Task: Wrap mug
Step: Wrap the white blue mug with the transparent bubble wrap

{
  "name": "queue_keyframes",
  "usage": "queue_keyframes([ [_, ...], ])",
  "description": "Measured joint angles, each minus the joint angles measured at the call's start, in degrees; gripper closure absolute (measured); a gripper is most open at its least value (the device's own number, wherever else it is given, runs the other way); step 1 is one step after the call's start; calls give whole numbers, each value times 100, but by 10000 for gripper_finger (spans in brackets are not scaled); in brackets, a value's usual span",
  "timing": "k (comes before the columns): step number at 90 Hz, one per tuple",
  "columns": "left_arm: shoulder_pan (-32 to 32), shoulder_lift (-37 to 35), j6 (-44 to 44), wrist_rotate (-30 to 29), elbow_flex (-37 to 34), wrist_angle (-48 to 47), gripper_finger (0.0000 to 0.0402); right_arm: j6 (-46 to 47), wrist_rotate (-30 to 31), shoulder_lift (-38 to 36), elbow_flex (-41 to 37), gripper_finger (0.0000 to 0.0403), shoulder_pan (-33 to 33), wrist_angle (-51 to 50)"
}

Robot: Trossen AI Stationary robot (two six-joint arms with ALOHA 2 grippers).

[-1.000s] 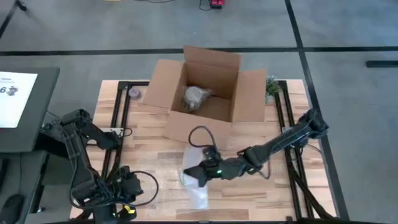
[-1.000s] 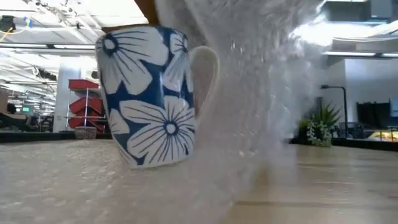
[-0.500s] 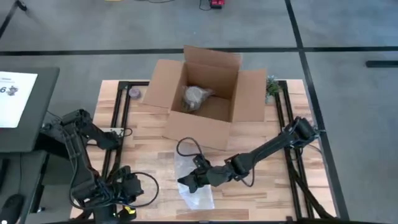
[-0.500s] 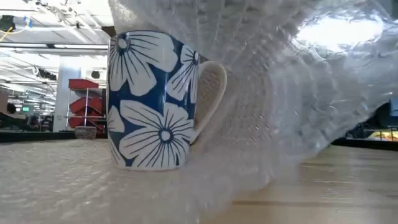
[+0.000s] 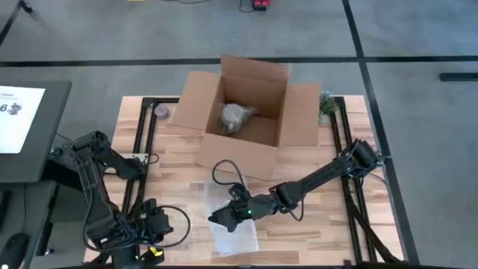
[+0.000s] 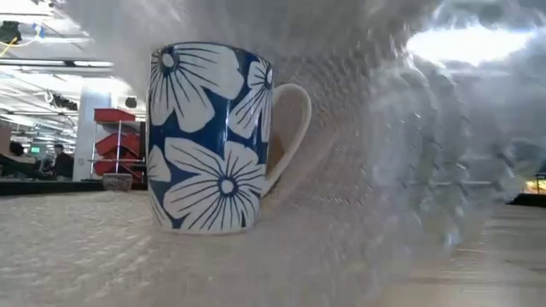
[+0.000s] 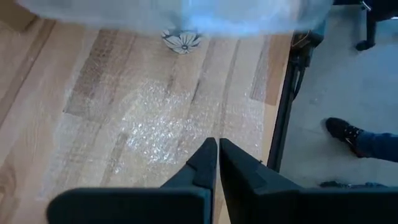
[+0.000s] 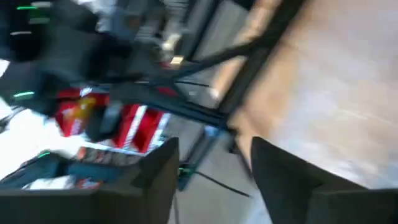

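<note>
Since a moment ago, our right end effector (image 5: 217,220), fingers spread, pulled bubble wrap (image 6: 401,170) farther over the flowered mug (image 6: 213,141) on the table (image 5: 343,232). Next we tuck it around. Our left end effector (image 7: 217,152) waits, pressed together.

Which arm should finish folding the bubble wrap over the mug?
The right: its end effector is at the bubble wrap draped over the mug. The left end effector sits shut near the table's front edge.

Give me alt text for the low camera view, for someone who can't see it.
A blue mug with large white flowers stands upright on bubble wrap, handle to the picture's right. The wrap rises in a fold over and beside it, filling the frame's right side.
</note>
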Motion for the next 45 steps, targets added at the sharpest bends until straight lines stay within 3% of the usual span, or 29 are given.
queue_keyframes([
  [12,1,0,-4,0,0,-1,402,-364,-449,-17,2,179,-46,466],
  [22,2,0,-55,0,0,2,402,-532,-600,-74,339,190,-54,-176],
  [30,0,0,-69,10,0,9,402,-805,-872,-84,1065,213,-38,-1346],
  [45,-18,0,-70,387,0,13,402,-1049,-965,59,2703,268,-4,-4520],
])
